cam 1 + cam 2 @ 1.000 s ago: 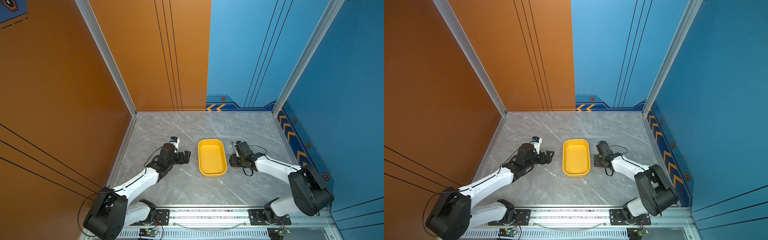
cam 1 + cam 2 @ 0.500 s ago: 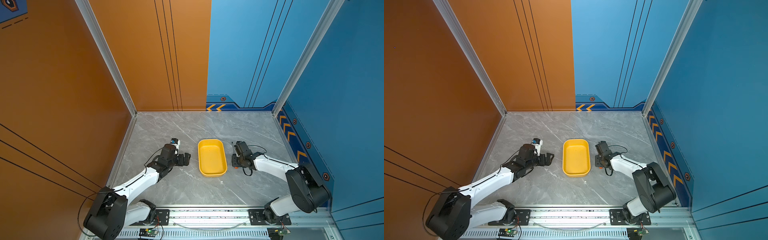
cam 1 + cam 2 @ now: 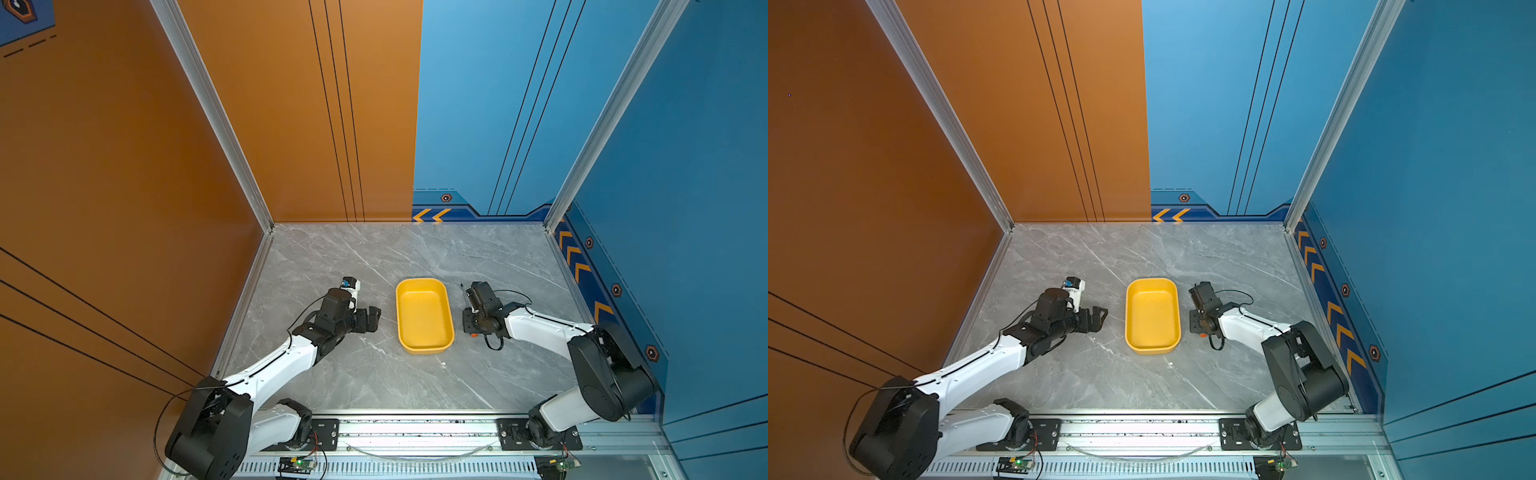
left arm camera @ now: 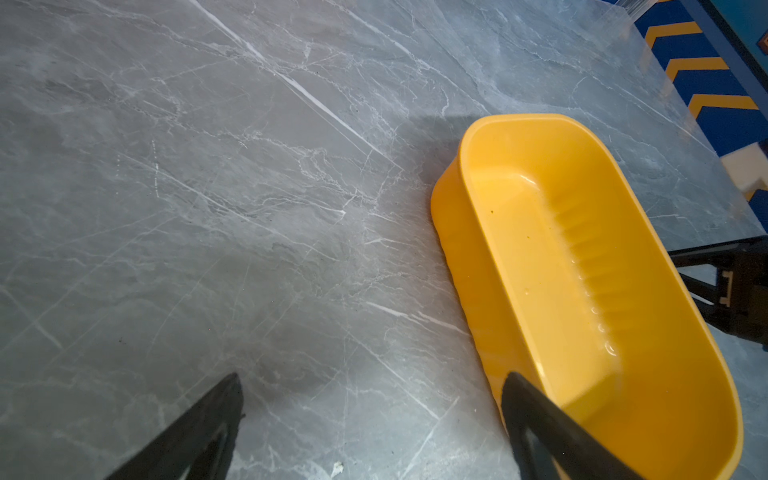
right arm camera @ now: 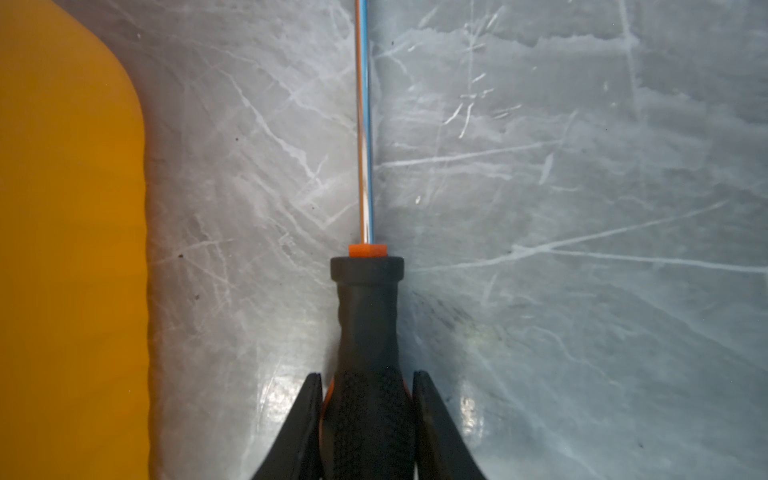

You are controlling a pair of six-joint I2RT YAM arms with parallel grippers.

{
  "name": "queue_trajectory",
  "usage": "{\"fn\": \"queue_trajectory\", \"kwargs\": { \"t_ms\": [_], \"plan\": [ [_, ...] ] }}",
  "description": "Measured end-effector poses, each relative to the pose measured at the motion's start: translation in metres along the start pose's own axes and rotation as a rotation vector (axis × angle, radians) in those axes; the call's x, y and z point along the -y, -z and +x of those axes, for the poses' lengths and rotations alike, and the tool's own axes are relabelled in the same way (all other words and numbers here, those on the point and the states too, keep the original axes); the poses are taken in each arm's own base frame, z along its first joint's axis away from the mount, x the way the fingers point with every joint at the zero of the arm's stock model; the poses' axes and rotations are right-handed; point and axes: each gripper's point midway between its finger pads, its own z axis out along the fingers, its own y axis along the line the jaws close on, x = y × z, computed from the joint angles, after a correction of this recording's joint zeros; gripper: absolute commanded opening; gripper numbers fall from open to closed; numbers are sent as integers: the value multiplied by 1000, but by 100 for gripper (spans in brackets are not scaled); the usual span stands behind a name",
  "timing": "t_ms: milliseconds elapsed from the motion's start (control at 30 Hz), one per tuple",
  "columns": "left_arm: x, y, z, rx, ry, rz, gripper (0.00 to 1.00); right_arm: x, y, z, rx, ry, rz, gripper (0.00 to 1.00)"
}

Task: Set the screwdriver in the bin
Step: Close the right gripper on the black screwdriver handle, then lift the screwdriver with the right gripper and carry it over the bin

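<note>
Two arms sit low on the grey marble worktop (image 3: 374, 257) w/ the yellow bin (image 3: 423, 316) btwn them. The right fingers (image 5: 307, 424) are clenched on the screwdriver (image 5: 368, 316): one finger each side of the black textured handle, pressed tight vs. it. The tool is outside the bin, just beside its right long wall, approx. parallel to it and not touching. Thin shaft points away from the fingers toward the back wall; small orange collar where shaft meets handle. In both top views the orange butt cap shows at the near side of the right fingers. Can't tell whether the tool rests on the worktop or is just off it. The left fingers (image 4: 199, 436) are spread wide apart, grasping nothing, near the bin's left long wall at approx. mid-length, clear of it.
</note>
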Motion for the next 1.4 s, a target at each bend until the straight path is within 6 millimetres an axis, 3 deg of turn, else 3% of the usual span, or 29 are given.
{"fn": "queue_trajectory", "kwargs": {
  "t_ms": [300, 500, 667, 867, 1067, 1233, 1400],
  "plan": [
    [-1, -1, 1, -5, -2, -2, 98, 1, 7, 0, -2, -5, 0, 8],
    [-1, -2, 3, -12, -1, -4, 98, 1, 38, -14, 70, -41, -30, 7],
    [-2, -5, 5, -23, -1, -8, 98, -5, 81, -40, 184, -86, -86, 7],
    [1, -6, 3, -23, -3, -1, 98, -30, 130, -62, 310, -116, -188, 6],
    [2, -7, 2, -24, -3, 6, 98, -56, 156, -70, 361, -99, -230, 7],
    [2, -7, 2, -25, -3, 6, 98, -78, 166, -73, 383, -80, -239, 6],
    [2, -7, 2, -25, -3, 6, 98, -95, 152, -62, 348, -41, -217, 6]
  ]
}}
